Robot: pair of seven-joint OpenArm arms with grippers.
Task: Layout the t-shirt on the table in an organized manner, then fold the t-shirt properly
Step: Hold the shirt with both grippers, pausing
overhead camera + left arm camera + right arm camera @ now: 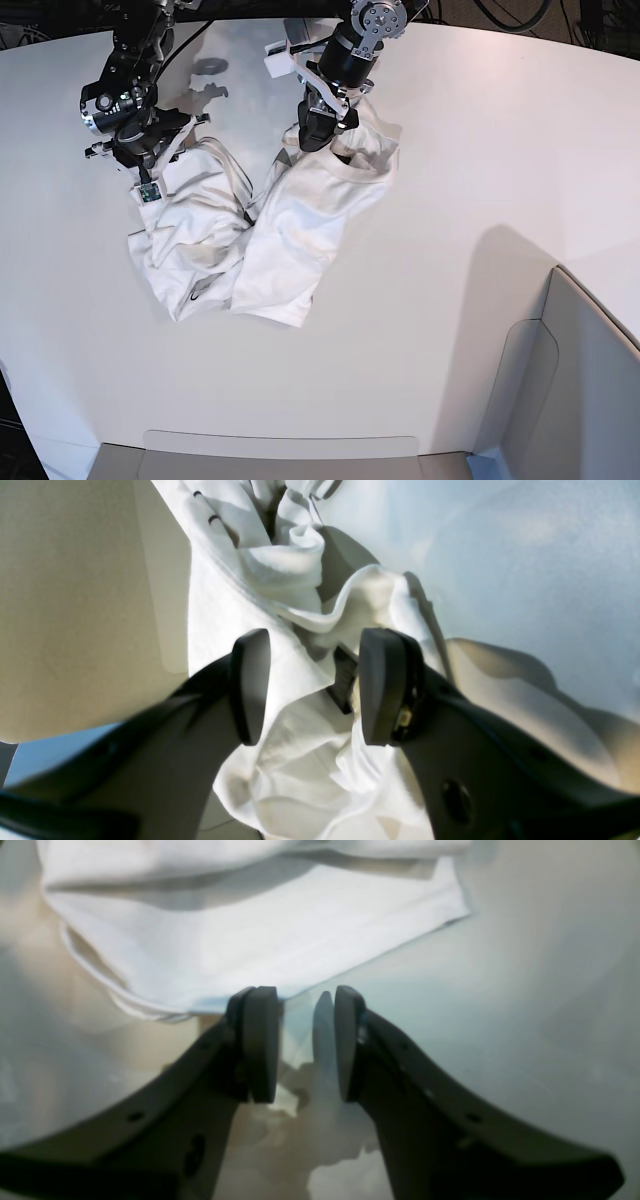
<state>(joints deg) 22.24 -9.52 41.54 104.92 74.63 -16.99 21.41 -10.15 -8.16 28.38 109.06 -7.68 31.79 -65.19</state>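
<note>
T-shirt [285, 235]: crumpled on the table [410, 370], unfolded, running from nine o'clock to just past twelve on the base view's dial. Black label [344, 680] shows among the creases.

Risks, as I judge them: if I close on these ridges, I may pinch several layers and drag the whole bundle rather than spread it. The rolled edges could hide a sleeve or hem, so a pull might twist the body further. At ten o'clock I might close on air, the near cloth edge barely reaching my fingers.

My left gripper [322, 130], twelve o'clock: jaws part open, cloth visible between them, nothing clenched; whether a fingertip brushes it, I cannot tell.

My right gripper [150, 188], ten o'clock: jaws parted, empty, one finger overlapping the cloth edge in the wrist view; contact unclear.
</note>
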